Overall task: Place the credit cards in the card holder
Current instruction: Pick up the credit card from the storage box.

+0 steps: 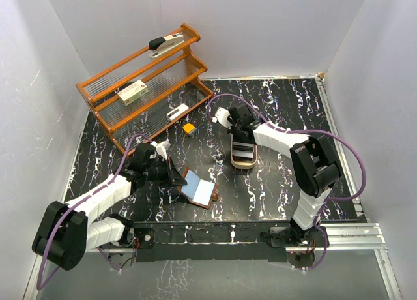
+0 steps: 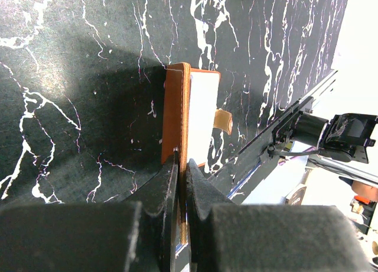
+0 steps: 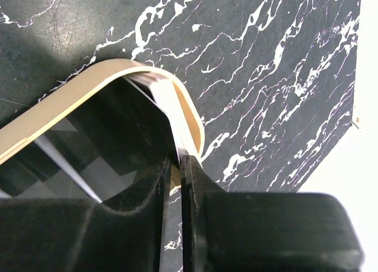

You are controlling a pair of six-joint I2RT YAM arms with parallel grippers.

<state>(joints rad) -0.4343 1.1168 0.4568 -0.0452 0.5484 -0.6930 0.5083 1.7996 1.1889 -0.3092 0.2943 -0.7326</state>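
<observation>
While the left hand [image 2: 181, 164] clamps the holder [image 2: 175, 112] open at lower centre, the right hand [image 3: 175, 162], pinched on a card [image 3: 167, 106] in the tray [image 3: 71, 91], should lift straight up slowly.

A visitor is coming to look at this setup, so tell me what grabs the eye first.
First, the open brown wallet at front centre, one flap clamped in the left pincer. Next, the right pincer nipping a pale card at the rim of the tan tray in the middle. The orange rack at back left, with a stapler on top, also stands out.
</observation>
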